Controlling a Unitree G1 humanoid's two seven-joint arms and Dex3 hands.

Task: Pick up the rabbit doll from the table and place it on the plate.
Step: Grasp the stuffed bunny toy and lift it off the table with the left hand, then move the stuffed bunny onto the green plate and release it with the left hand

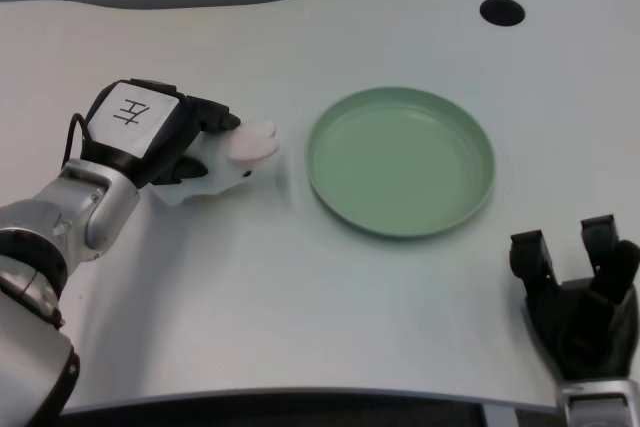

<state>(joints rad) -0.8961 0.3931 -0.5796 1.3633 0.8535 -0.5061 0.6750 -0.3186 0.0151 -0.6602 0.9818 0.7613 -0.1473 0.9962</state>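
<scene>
The rabbit doll [238, 159] is white with pink ears and sits at the table's left-middle, just left of the plate. My left hand [155, 135] wraps over the doll from the left, its black fingers curled across the doll's back and top, holding it. Much of the doll's body is hidden under the hand; only the head and pink ears stick out to the right. The green plate [400, 159] lies in the middle of the table with nothing on it, a short gap away from the doll.
A round black hole [501, 11] sits in the white table [300, 297] at the far right. My right hand [580, 297] rests idle near the front right edge. The table's front edge runs along the bottom of the picture.
</scene>
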